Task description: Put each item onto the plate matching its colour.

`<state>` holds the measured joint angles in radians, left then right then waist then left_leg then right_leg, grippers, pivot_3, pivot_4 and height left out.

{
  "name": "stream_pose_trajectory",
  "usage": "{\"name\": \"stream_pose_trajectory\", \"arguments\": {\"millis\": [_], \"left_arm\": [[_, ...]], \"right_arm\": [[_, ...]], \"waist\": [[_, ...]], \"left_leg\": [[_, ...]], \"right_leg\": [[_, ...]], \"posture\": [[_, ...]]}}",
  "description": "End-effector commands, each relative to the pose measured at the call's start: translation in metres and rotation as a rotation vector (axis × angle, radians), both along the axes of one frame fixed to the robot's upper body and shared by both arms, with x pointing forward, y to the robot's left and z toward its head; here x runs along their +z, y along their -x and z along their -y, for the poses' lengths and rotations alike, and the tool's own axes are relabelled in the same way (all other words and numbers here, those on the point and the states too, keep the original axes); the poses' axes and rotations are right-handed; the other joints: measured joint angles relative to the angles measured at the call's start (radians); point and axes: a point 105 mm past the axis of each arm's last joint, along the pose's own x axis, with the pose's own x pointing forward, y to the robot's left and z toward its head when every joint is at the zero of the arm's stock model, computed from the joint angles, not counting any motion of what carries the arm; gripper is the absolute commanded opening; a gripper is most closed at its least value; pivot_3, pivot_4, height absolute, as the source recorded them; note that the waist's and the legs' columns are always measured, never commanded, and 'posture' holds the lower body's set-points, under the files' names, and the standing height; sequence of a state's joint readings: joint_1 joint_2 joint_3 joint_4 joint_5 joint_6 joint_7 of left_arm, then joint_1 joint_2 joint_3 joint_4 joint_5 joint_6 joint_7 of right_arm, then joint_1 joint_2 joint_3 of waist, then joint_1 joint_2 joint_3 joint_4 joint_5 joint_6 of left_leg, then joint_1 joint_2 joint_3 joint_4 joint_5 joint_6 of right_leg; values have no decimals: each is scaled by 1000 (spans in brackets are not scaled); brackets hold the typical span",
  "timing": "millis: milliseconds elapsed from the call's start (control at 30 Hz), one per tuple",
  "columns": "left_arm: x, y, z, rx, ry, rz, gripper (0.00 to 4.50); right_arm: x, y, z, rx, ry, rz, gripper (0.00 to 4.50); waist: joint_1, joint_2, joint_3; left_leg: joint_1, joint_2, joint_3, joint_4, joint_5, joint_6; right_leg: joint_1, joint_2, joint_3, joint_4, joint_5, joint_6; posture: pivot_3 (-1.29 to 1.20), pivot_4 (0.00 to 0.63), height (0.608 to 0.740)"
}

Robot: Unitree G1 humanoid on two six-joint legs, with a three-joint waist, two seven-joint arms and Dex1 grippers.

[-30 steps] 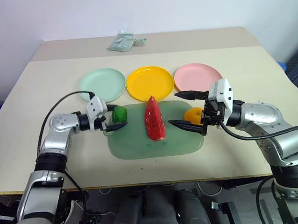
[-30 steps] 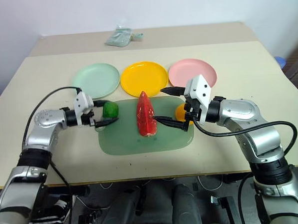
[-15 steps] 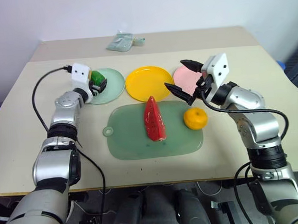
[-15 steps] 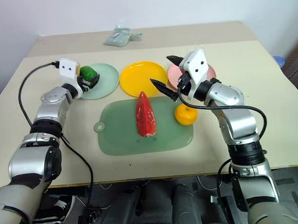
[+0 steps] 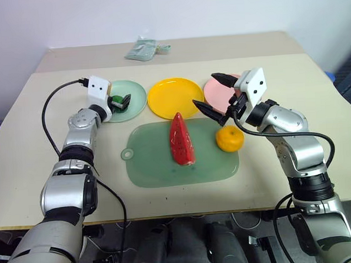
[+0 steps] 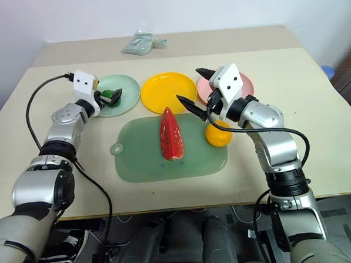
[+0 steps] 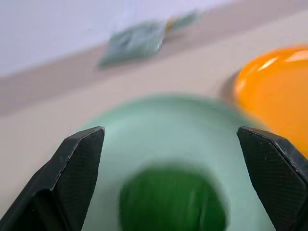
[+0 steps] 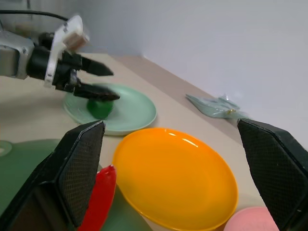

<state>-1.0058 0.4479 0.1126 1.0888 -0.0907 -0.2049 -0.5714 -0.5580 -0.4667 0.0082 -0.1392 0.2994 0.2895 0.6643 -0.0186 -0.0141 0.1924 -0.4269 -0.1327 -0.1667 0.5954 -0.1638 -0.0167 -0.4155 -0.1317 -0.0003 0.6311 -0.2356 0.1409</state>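
One of three done: I've carried the dark green fruit [image 6: 107, 95] off the green board [image 5: 159, 165] onto the mint plate [image 5: 135, 92]; left gripper [image 6: 113, 96] spread, released. Right gripper [image 5: 212, 92] hovers wide open above the mandarin [image 5: 229, 139].

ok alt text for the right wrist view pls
The open left gripper straddles a green fruit resting on the mint plate at the far side of a beige table. Nearer, a yellow plate lies bare, with the red wedge's tip beside it and the right gripper's two black fingers spread wide in the foreground.
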Motion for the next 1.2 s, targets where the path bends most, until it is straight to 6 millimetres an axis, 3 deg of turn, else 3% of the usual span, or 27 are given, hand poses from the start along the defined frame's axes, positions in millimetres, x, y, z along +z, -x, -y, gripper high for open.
{"name": "stream_pose_trajectory", "arguments": {"millis": [33,100,200,367,600,967,1200], "left_arm": [[25,29,31,-349,-43,105,4479],[18,56,48,-565,-88,94,4479],[24,83,57,-727,-44,109,4479],[26,110,59,-859,-6,100,4479],[18,117,70,-910,-38,73,4479],[11,119,69,-940,-45,44,4479],[10,125,79,-998,-36,45,4479]], "right_arm": [[21,9,2,19,-36,44,4500],[21,10,4,25,-32,22,4500],[17,11,3,28,-30,-40,4500],[20,20,-3,48,-25,-61,4500],[10,27,-1,70,17,-92,4500],[9,28,-5,75,28,-102,4500],[7,37,-12,132,15,-172,4500]], "waist": [[0,0,0],[-5,1,0],[-6,1,0],[-2,1,-1],[5,1,-1],[4,1,-1],[5,1,-1]], "left_leg": [[0,0,0,0,0,0],[0,0,1,0,0,0],[0,1,0,0,0,0],[0,4,0,0,0,-1],[0,4,0,0,0,-1],[0,4,0,-1,0,-1],[0,4,0,0,0,-1]], "right_leg": [[0,0,0,0,0,0],[0,-1,0,0,0,0],[0,0,1,0,1,-1],[-1,3,1,0,1,-3],[-1,3,2,-1,1,-3],[-1,3,2,-1,1,-3],[-1,3,2,-1,1,-3]], "posture": [[0,150,740],[0,150,740],[0,150,740],[0,150,740],[0,150,740],[0,150,740],[0,150,740]]}}
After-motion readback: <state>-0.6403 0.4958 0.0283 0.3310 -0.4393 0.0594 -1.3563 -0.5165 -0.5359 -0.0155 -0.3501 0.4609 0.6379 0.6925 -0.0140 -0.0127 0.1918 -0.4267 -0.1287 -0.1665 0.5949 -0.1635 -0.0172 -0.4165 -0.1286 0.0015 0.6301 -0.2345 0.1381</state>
